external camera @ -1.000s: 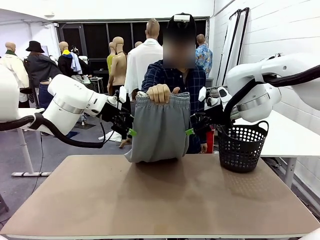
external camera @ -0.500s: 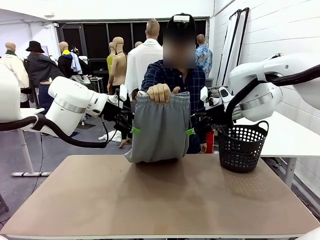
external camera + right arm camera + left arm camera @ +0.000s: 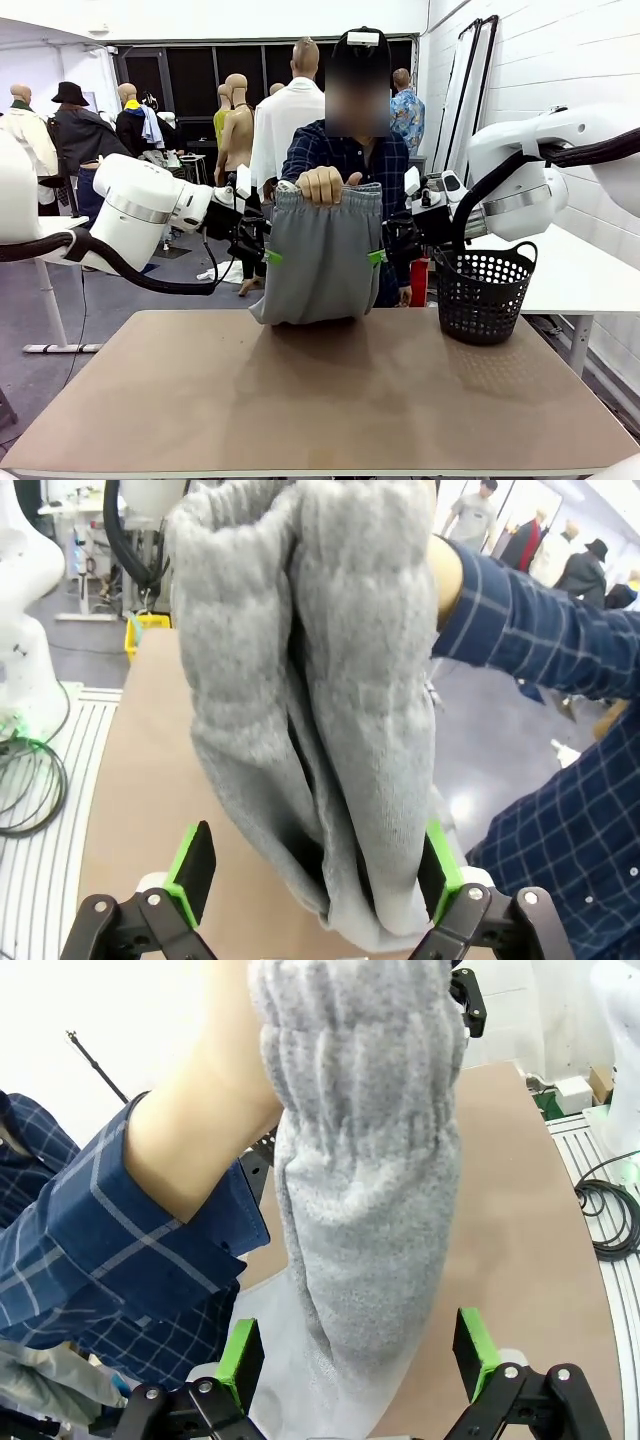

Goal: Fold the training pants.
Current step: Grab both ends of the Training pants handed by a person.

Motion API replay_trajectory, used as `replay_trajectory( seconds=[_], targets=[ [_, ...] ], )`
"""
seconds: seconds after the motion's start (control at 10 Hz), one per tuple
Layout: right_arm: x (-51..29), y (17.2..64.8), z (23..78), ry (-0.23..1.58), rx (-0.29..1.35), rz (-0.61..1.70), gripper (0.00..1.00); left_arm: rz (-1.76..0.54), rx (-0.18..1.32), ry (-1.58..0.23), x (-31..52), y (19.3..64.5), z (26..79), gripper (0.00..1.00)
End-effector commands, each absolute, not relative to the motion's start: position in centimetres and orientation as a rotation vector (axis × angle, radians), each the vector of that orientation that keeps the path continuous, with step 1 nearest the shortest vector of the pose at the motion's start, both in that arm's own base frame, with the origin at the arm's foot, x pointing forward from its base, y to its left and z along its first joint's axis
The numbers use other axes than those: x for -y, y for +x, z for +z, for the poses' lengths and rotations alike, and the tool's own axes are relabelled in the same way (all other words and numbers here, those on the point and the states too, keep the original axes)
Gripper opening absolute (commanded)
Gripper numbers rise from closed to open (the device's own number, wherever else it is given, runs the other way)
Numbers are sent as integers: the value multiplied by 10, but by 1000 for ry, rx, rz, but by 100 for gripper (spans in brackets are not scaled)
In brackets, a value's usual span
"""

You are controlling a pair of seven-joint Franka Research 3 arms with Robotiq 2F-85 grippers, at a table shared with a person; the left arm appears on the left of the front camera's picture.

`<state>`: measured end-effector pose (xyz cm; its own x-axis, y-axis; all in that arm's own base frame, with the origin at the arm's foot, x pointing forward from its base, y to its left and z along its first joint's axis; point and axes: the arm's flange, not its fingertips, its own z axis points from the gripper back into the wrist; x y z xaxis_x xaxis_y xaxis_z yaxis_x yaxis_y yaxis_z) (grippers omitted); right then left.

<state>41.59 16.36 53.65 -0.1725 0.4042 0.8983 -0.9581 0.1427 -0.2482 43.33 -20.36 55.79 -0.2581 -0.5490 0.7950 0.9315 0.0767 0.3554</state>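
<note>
Looking across from the front view: a person at the far side holds the pants (image 3: 320, 255) up by the waistband with one hand (image 3: 322, 186), so the grey cloth hangs bunched with its lower end resting on the table (image 3: 320, 400) near the far edge. The left gripper (image 3: 268, 257) sits at the pants' left flank and the right gripper (image 3: 378, 257) at the right flank, both at about mid-height of the cloth, green pads showing against the grey. A black basket (image 3: 483, 290) stands on the table to the right of the pants, apart from them. Left wrist view: left gripper (image 3: 357, 1358) jaws wide apart, the pants (image 3: 370, 1210) hanging down between the two pads; one pad stands clear of the cloth, the other sits just beside it, contact not resolvable. A checked sleeve (image 3: 130, 1250) and bare forearm reach to the gathered waistband; the table (image 3: 520, 1210) shows behind. Right wrist view: right gripper (image 3: 315, 872) jaws likewise spread, straddling the lower folds of the pants (image 3: 300, 680); one pad is well clear, the other is at the cloth's edge. The sleeve (image 3: 520, 610) enters from the side, table (image 3: 130, 780) beneath. Neither gripper is clamped on the cloth.
</note>
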Motion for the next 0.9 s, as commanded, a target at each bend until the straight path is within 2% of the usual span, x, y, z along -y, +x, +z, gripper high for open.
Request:
replay_trajectory(
  seconds=[0.0, 0.2, 0.8],
  targets=[
    [-167, 416, 533, 691, 1196, 1387, 100, -1537, 1127, -516, 199, 427, 552, 100],
    [-168, 415, 534, 717, 1208, 1383, 100, -1541, 1146, -584, 200, 423, 554, 100],
    [-170, 416, 539, 813, 1259, 1379, 100, -1506, 1204, -635, 203, 417, 559, 100]
  ],
)
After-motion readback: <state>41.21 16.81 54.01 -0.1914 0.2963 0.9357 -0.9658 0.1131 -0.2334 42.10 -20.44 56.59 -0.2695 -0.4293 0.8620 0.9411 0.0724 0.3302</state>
